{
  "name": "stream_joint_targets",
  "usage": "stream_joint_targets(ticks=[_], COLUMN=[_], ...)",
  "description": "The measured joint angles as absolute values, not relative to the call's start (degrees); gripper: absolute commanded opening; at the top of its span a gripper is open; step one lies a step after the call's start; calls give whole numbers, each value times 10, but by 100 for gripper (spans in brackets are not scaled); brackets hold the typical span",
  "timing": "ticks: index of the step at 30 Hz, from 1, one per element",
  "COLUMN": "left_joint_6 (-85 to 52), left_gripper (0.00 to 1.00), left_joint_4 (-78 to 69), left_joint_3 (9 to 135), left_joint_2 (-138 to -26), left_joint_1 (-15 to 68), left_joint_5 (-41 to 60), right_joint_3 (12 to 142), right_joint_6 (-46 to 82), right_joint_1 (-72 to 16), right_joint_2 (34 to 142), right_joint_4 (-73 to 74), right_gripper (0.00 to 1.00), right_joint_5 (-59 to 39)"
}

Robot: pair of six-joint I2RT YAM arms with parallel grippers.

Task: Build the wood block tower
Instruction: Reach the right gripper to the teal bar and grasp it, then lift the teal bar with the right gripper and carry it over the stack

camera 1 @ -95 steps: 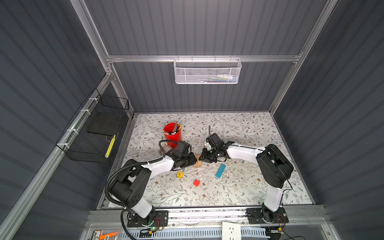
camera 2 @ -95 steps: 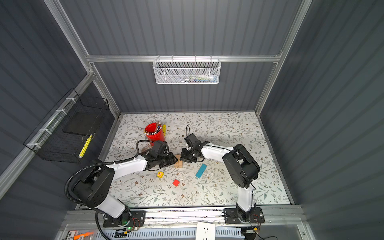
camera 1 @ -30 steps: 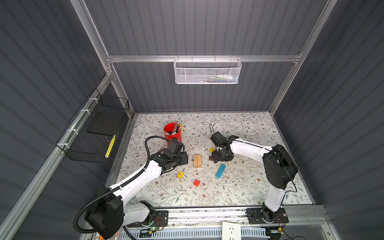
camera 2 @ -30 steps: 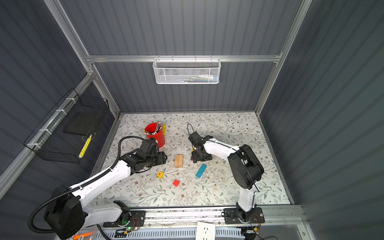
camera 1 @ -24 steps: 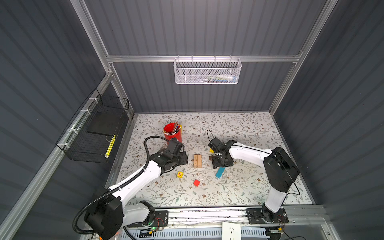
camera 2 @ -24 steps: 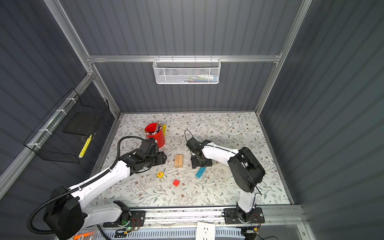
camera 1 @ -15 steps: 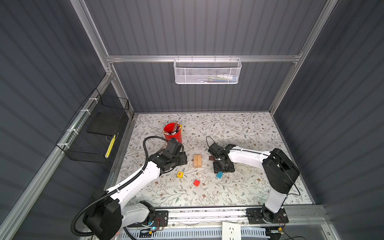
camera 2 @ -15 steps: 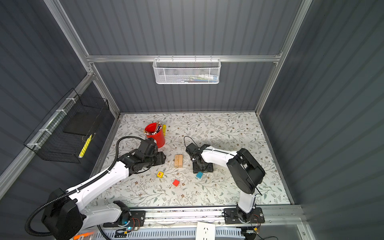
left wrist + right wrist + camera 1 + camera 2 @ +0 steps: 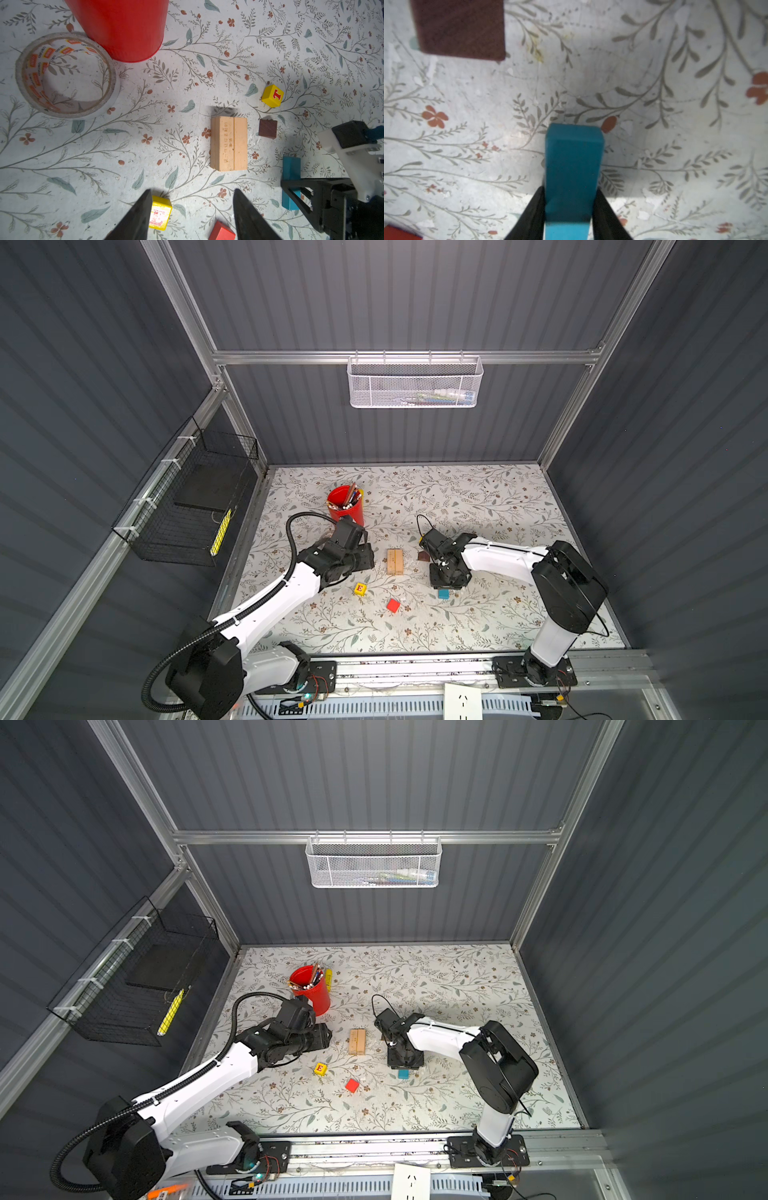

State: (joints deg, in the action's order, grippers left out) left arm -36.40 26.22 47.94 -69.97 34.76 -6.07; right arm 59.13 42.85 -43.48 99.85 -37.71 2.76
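Note:
The tan planks lie pressed side by side as a low block mid-table, with nothing on top. Just right of them lie the dark brown piece and a yellow T cube. My right gripper points straight down, shut on the blue plank, which lies on the table. My left gripper hovers open left of the planks. In front of them lie the yellow E cube and the red cube.
A red cup of pencils stands behind the left gripper, with a roll of tape beside it. A black wire basket hangs on the left wall. A white mesh basket hangs on the back wall.
My right gripper has come forward from beside the brown piece, dropped over the blue plank and closed on it. The left arm has risen and drawn back left from the planks.

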Motion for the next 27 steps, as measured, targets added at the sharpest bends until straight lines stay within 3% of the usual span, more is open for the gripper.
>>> stream_joint_targets(ticks=[9,18,27], left_joint_6=[-367,-384,-401], left_gripper=[62,63,63], left_joint_4=[276,294,343], left_joint_3=[479,457,446], left_joint_2=[-693,-638,-597], left_joint_1=[348,348,348], left_joint_5=[-66,-85,-127], right_joint_3=[598,698,843], right_joint_6=[420,440,475], right_joint_1=[-436,-461,-495], right_joint_2=[974,961,1044], right_joint_4=[-398,-443,-476], right_gripper=[26,24,24], right_joint_5=[34,34,29])
